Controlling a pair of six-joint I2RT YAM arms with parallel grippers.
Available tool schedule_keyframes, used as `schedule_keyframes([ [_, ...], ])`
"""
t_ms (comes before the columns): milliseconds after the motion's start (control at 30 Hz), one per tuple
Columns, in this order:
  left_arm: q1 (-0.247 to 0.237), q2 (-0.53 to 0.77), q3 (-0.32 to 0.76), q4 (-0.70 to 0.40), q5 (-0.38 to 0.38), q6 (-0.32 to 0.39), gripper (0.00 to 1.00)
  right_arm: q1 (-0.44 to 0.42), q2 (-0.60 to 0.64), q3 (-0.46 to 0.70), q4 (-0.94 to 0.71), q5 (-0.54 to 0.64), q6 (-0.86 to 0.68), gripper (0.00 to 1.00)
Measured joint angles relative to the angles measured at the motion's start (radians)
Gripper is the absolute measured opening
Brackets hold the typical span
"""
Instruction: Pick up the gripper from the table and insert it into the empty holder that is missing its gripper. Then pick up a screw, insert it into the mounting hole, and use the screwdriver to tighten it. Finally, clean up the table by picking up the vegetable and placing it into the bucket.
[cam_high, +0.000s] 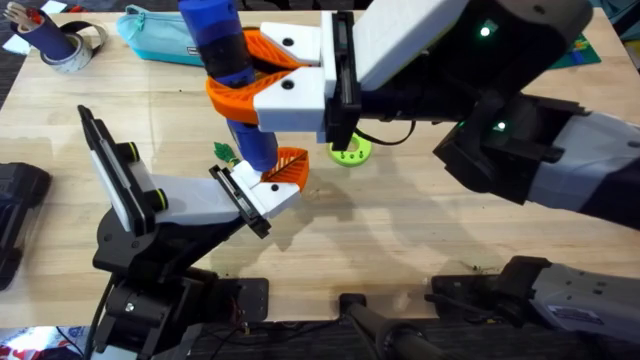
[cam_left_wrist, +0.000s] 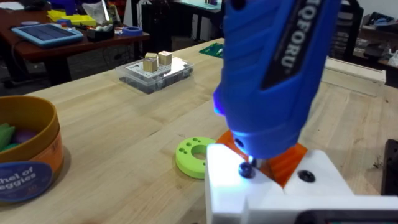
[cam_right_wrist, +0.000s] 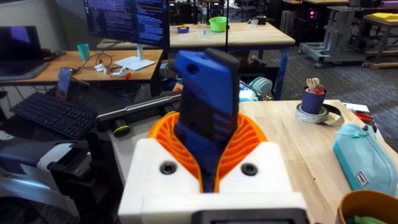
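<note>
A light wooden table (cam_high: 420, 240) carries a green holed disc (cam_high: 351, 151) just right of the left gripper (cam_high: 268, 195), a blue pouch (cam_high: 160, 38) far beyond it, tape rolls (cam_high: 65, 48) far left.

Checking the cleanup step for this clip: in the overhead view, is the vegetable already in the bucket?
No: the vegetable lies on the table beside the screwdriver, its green leaves showing left of the blue handle.
</note>
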Motion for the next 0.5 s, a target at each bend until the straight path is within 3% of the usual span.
schedule_keyframes([
  [500,0.000,0.000,0.000,-0.016,-0.007,-0.003,0.011,-0.001,0.006,-0.010,0.099,-0.003,0.008,0.077],
])
